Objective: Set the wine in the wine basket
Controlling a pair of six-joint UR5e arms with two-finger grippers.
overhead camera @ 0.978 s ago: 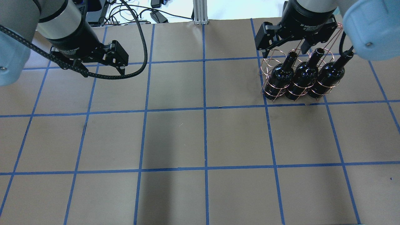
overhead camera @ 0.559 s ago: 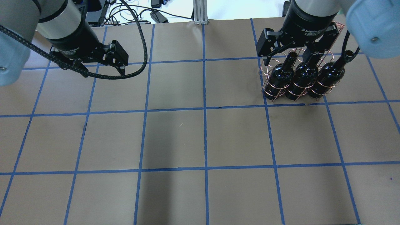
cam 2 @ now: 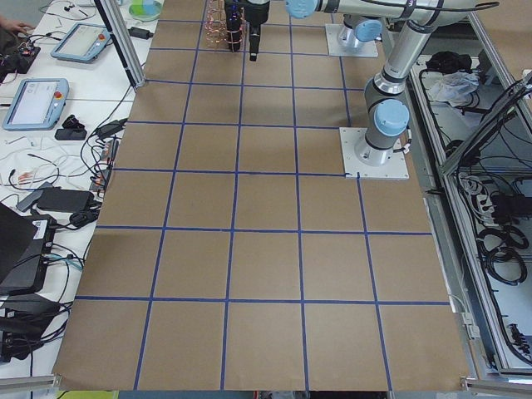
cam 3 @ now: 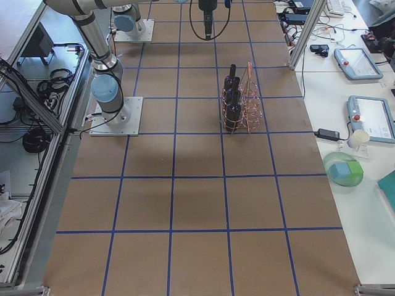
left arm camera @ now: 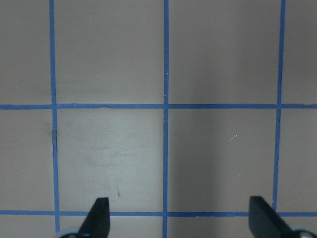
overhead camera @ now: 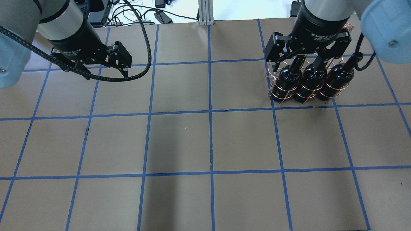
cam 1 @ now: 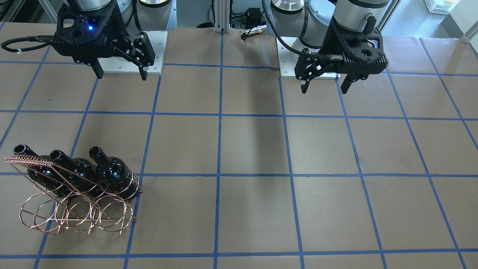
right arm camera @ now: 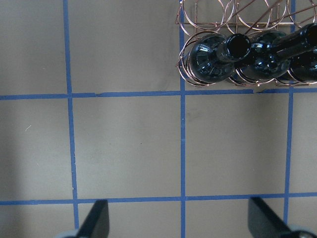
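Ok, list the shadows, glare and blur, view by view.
Overhead exterior: a soft dark band crosses the table. Front-facing: a similar shadow strip mid-table. Right wrist: white glints on the glossy bottles; fingertips of the right tool look slightly soft, close to the lens.

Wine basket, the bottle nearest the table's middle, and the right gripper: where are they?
wine basket [cam 1: 30, 161], front-facing view, on its coiled handle bar.
bottle nearest the table's middle [cam 1: 112, 173], front-facing view, on its rounded shoulder.
right gripper [cam 1: 121, 74], front-facing view, midway between its open fingertips.
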